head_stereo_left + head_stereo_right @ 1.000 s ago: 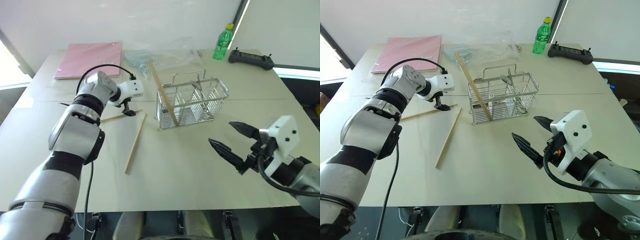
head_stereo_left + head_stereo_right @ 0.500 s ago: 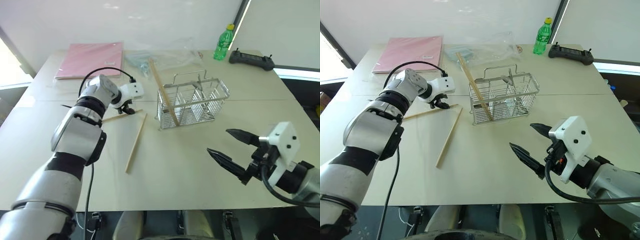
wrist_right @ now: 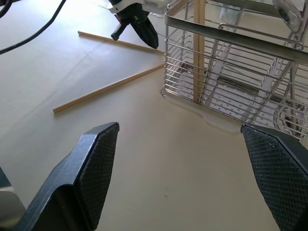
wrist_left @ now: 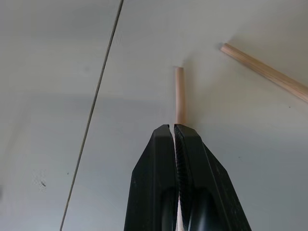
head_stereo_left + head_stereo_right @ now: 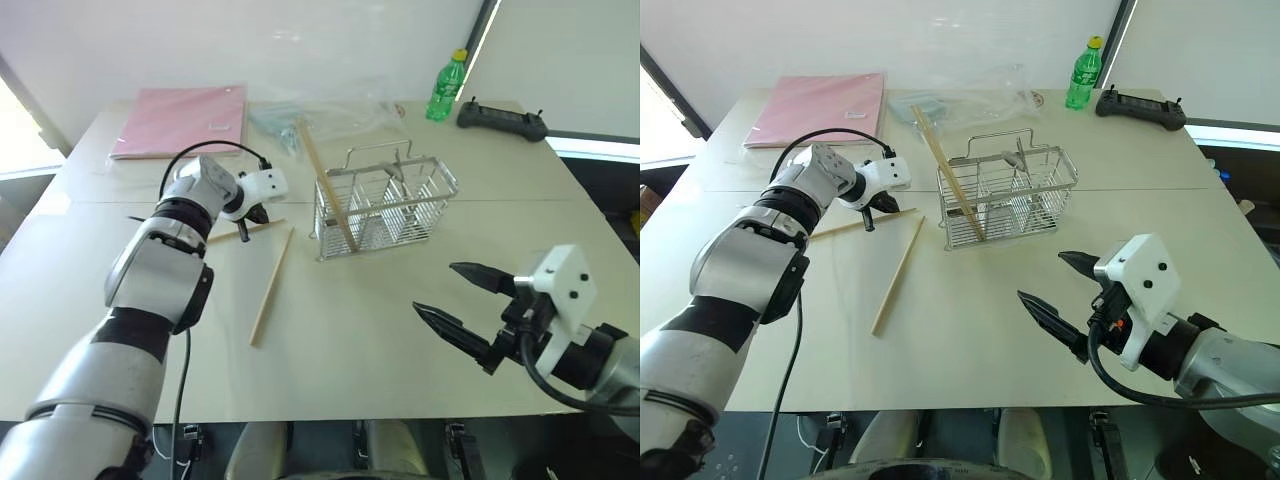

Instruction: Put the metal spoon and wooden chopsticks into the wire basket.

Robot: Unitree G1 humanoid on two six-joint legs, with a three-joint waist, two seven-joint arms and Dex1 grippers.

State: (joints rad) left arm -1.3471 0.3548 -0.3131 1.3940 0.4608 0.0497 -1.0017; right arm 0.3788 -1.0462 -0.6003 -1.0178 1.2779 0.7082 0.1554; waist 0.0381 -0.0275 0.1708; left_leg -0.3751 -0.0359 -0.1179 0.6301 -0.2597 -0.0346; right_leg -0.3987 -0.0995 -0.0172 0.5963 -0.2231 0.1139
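Since a second ago, the left claw [image 4: 173,129] has gone from spread wide to pinched together just above one of the wooden chopsticks [image 4: 179,94], the stick lying on the tabletop [image 5: 350,330] left of the wire basket [image 5: 385,205]. A second chopstick [image 5: 271,285] lies loose on the tabletop just beside the first, running toward the near edge. A third chopstick [image 5: 325,185] stands leaning in the left end of the basket, poking well above its rim. The metal spoon [image 3: 288,14] sits inside the basket toward its right end. The right claw [image 5: 462,305] hovers near the front right of the tabletop, fingers wide apart and holding nothing.
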